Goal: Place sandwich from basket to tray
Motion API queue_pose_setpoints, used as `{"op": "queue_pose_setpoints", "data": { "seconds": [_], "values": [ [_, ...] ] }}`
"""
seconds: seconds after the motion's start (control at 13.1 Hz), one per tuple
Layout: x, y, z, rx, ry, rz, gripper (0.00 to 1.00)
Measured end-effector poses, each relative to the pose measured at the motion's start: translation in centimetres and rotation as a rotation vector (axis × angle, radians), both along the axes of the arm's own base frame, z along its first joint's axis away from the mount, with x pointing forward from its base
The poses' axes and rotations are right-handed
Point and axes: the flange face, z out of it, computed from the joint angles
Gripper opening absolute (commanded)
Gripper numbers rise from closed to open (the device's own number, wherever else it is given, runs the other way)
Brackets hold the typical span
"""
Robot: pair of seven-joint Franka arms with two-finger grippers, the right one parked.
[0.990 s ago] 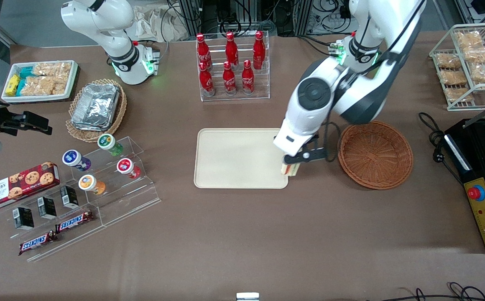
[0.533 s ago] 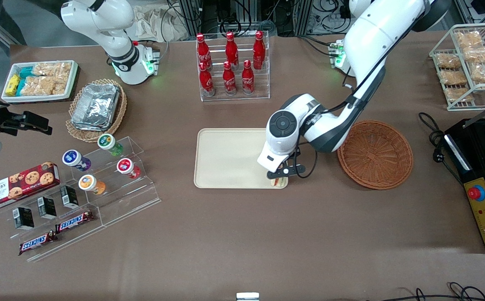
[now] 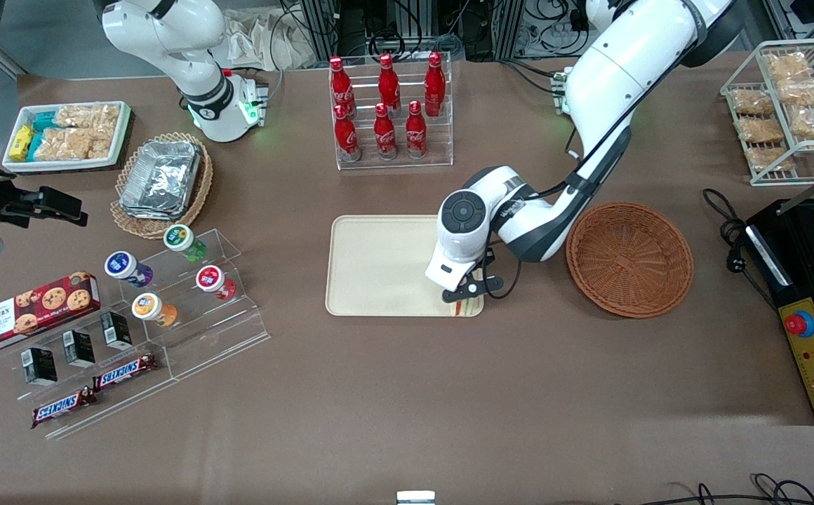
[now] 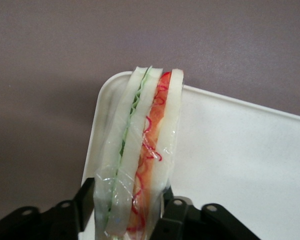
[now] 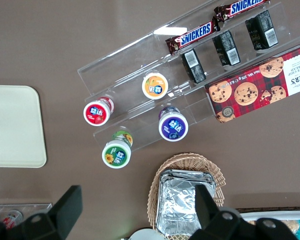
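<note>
- Over a corner of the flat cream plastic tray [image 3: 379, 266], the wrapped white-bread sandwich [image 4: 140, 155] sits pinched in the black gripper [image 3: 464, 298].
- Nearby, the round brown wicker basket [image 3: 629, 259] has nothing inside.
- Next: go lower, then let go gently.

Readable: "SNICKERS" on two candy bars [image 3: 125, 372] in the acrylic display; "WALKER'S" on the red cookie box [image 3: 31, 311]. Coca-Cola script on red bottles [image 3: 384, 137].

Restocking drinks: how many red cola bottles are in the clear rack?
6, all in the clear rack, farther from the camera than the tray: three in the farther row, three in the nearer. None looks hidden. The tool holds the sandwich over the tray.
</note>
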Motion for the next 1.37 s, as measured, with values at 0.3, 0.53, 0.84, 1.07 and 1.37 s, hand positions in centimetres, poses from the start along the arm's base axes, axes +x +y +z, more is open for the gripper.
{"op": "queue_pose_setpoints", "data": {
  "seconds": [0.3, 0.53, 0.84, 1.07, 1.37],
  "values": [
    [1.0, 0.0, 1.1, -0.006, -0.021, 0.05, 1.0],
    [3.4, 0.5, 6.2, -0.004, -0.072, 0.111, 1.0],
    [5.2, 4.1, 16.1, 0.076, -0.118, 0.188, 1.0],
    [7.0, 10.4, 23.5, 0.077, -0.081, 0.147, 1.0],
    [9.5, 24.7, 30.4, 0.023, -0.016, -0.015, 1.0]
  ]
}}
